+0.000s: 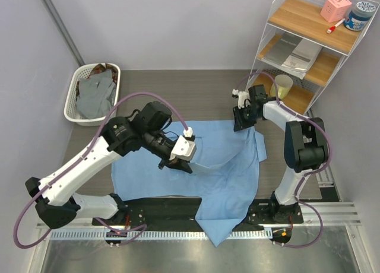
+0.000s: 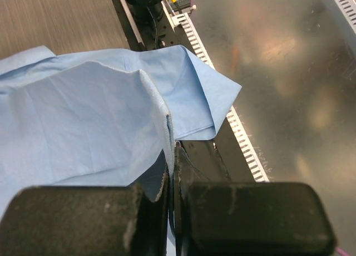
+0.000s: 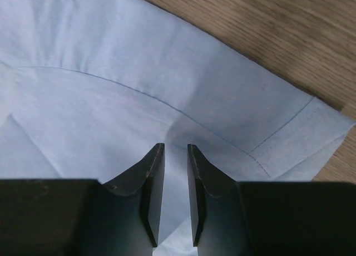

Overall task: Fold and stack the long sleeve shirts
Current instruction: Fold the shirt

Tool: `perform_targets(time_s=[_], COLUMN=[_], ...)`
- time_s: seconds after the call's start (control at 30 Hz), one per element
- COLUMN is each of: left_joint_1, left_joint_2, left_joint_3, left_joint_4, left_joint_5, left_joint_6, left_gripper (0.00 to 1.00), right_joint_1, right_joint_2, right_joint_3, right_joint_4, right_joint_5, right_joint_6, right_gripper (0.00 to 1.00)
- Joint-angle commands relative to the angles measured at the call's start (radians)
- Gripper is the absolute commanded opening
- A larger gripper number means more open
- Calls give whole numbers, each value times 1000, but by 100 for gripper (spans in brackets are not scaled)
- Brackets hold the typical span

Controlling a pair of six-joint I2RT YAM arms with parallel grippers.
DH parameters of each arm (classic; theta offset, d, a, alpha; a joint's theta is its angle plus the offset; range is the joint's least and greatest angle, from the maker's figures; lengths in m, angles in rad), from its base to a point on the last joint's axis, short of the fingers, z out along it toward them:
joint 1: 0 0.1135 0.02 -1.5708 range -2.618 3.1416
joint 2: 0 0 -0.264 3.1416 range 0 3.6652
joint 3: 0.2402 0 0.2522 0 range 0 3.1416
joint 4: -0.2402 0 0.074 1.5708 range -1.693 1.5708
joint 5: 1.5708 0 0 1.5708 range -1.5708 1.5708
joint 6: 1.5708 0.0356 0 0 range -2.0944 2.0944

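One long sleeve shirt, light blue (image 1: 219, 166), lies spread across the table, and a corner of it hangs over the near edge. My left gripper (image 1: 178, 160) is above its middle, shut on a raised edge of the cloth (image 2: 167, 122), which is drawn up into a ridge. My right gripper (image 1: 243, 121) stands on the shirt's far right corner. Its fingers (image 3: 153, 172) are a narrow gap apart with blue cloth (image 3: 139, 72) between them, next to a stitched seam. Grey shirts (image 1: 98, 95) lie bunched in the basket.
A white basket (image 1: 73, 98) sits at the far left of the table. A wire shelf unit (image 1: 309, 41) with a cup, papers and jars stands at the far right. A black rail (image 2: 206, 150) and a metal surface run along the near edge.
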Motion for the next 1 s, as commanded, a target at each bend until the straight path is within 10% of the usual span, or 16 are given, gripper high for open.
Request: perform_targets(time_s=[0.0,0.33,0.6,0.97], left_joint_1=[-14,15,277,589], left_joint_2=[3,-23,-37,144], left_joint_3=[71,-31,-274,-409], left_joint_4=[-74,74,380,463], left_joint_5=[55,-94,-376,-459], left_joint_6=[96,-117,-403,-441], left_gripper=[0,0,0,0], right_joint_1=[0,-8,-8,-8], right_joint_2=[28,93,-13,-42], right_joint_3=[25,50,157,175], right_joint_4=[5,-63,-244,-393], right_joint_5=[48,15,-113,-126], right_joint_6=[-23,-54,-157,-272], right_gripper=[28,32,56,55])
